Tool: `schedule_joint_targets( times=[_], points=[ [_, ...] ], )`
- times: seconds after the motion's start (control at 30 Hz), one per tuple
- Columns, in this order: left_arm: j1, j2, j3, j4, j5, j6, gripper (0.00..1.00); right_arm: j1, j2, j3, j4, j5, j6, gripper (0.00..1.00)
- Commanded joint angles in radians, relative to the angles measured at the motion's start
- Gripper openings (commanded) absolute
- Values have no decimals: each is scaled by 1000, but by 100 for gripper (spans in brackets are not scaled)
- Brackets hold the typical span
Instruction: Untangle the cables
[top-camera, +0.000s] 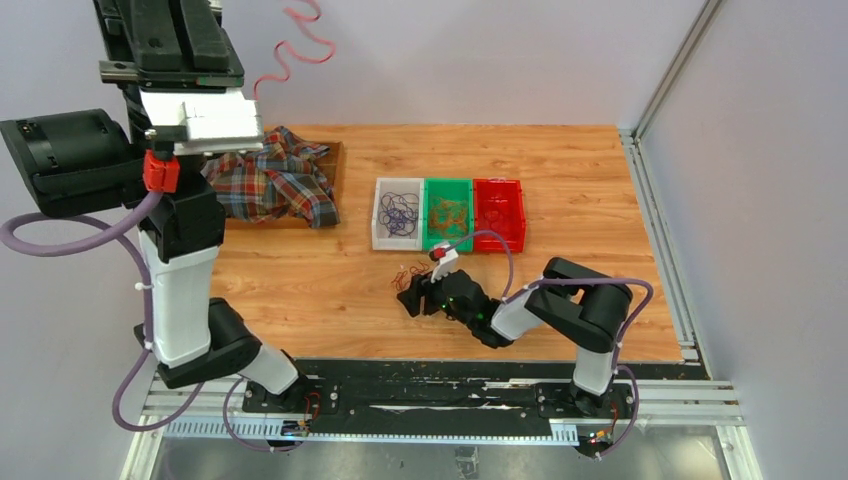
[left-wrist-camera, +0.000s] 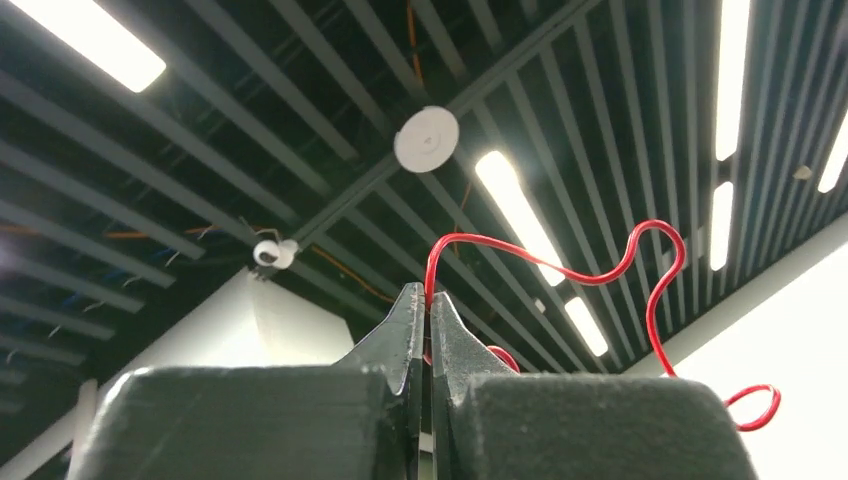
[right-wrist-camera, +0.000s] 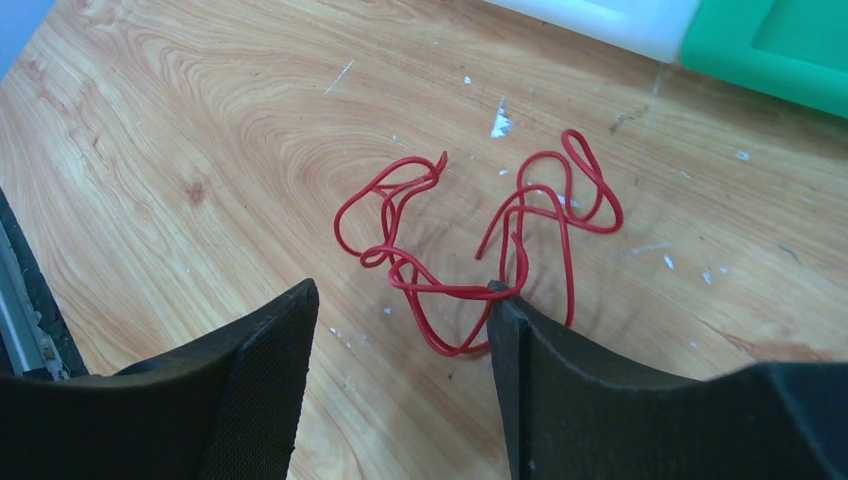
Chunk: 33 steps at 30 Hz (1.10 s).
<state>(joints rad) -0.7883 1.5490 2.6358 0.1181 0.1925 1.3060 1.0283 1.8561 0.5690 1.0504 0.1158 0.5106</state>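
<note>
Raised high and close to the overhead camera, the left gripper (left-wrist-camera: 428, 308) has its jaws pressed together on the raised red cable (left-wrist-camera: 600, 268). From the pinch this wire climbs, runs right in wavy bends against the ceiling lights (left-wrist-camera: 520, 205), then drops into a small loop at the far right. From above, the same wire (top-camera: 296, 44) snakes up past the wall, left of centre.

Low over the wooden table (top-camera: 580, 170), near its front edge, the right gripper (right-wrist-camera: 400, 295) has its jaws wide apart. Between and just beyond them the loose red cable (right-wrist-camera: 470, 230) stands up off the wood in tangled loops; its nearest bend touches the tip of the right-hand finger (right-wrist-camera: 510, 330).

Farther back stand three trays side by side, touching: the white tray (top-camera: 380, 232) with purple cables (top-camera: 400, 210), the green tray (top-camera: 431, 238) with orange-brown cables (top-camera: 448, 213), and the red tray (top-camera: 520, 215), whose contents are too small to tell. A plaid cloth (top-camera: 270, 185) lies crumpled at the far left.
</note>
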Motion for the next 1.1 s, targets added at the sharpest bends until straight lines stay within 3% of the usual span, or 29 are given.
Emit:
schedule_joint_targets(
  times=[0.0, 0.17, 0.3, 0.4, 0.57, 0.67, 0.83, 1.07],
  points=[
    [-8, -108, -161, 77, 46, 38, 1, 7, -80, -42, -3, 34, 18, 63],
    [-7, -226, -371, -89, -25, -78, 1, -5, -292, -8, -114, -88, -64, 66],
    [-6, -278, -448, -230, -51, -231, 0, -23, -455, 148, -377, -261, -136, 79],
    [-7, -288, -450, -367, -45, -364, 0, -24, -555, 255, -553, -333, -202, 81],
    [-8, -312, -496, -479, 68, -586, 0, -29, -653, 301, -533, -351, -256, 82],
    [-8, -310, -530, -477, 114, -687, 0, -41, -652, 347, -529, -329, -256, 77],
    [-8, -266, -539, -487, 147, -734, 1, -101, -672, 357, -552, -209, -234, 70],
    [-18, -170, -536, -434, 165, -771, 0, -213, -785, 247, -621, -18, -225, 71]
  ],
)
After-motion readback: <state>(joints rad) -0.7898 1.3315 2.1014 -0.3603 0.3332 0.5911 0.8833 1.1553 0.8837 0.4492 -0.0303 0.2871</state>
